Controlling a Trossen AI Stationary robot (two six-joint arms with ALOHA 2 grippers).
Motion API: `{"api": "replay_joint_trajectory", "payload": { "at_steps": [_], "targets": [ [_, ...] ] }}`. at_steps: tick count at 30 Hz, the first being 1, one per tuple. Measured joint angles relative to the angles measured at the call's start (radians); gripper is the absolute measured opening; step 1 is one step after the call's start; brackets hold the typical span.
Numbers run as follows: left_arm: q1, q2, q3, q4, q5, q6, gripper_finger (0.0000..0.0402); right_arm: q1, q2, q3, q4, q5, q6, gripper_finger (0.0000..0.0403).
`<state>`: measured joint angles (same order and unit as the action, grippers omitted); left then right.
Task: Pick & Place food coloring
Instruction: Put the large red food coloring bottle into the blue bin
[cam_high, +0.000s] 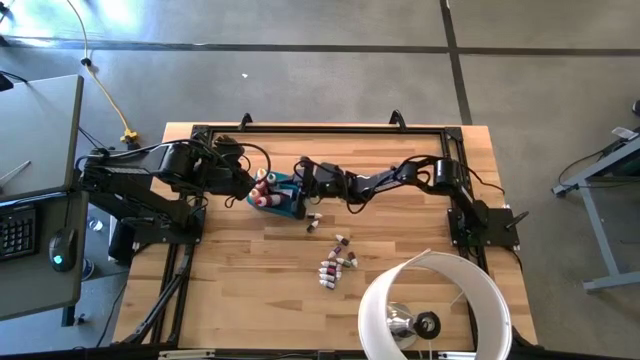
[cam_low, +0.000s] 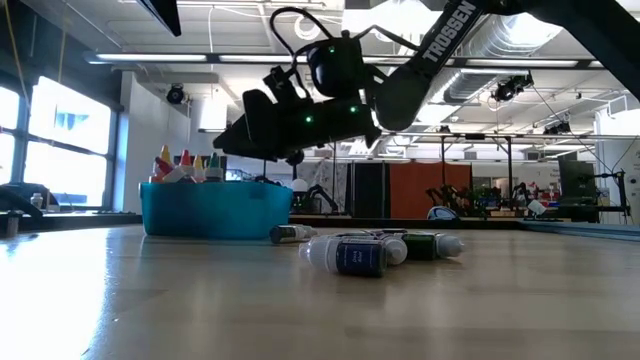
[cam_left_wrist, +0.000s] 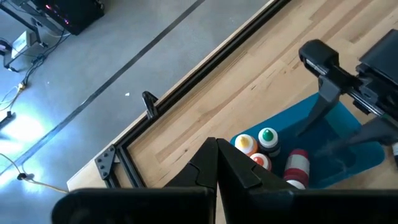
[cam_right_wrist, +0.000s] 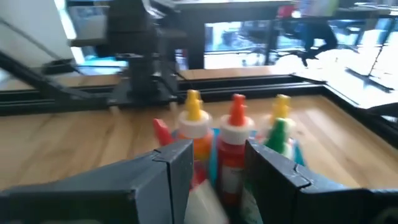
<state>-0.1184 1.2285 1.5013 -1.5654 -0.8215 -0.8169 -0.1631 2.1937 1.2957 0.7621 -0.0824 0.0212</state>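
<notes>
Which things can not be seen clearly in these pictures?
- Labels on small squeeze bottles lying on the wooden table: too small in high view.
- Inside of teal plastic bin: hidden by its wall in low view.
- Whether right gripper grips the red bottle: blurred in right wrist view.
</notes>
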Motion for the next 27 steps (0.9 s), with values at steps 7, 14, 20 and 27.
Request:
{"api": "replay_joint_trajectory", "payload": {
  "at_steps": [7,14,20,27],
  "targets": [
    [0.000,0.000,0.000,-0.001,0.001,0.000,0.0000,0.001,0.000,0.000,-0.094,-0.106,-0.044,0.0145],
    [0.000,0.000,0.000,-0.001,0.001,0.000,0.0000,-0.012,0.000,-0.001,-0.241,0.077,-0.084,0.0131],
    [0.000,0.000,0.000,-0.001,0.002,0.000,0.0000,-0.030,0.000,0.063,-0.345,-0.012,-0.053,0.0052],
    [0.000,0.000,0.000,-0.001,0.003,0.000,0.0000,-0.003,0.000,0.324,-0.823,0.031,-0.166,0.0012]
  ]
}}
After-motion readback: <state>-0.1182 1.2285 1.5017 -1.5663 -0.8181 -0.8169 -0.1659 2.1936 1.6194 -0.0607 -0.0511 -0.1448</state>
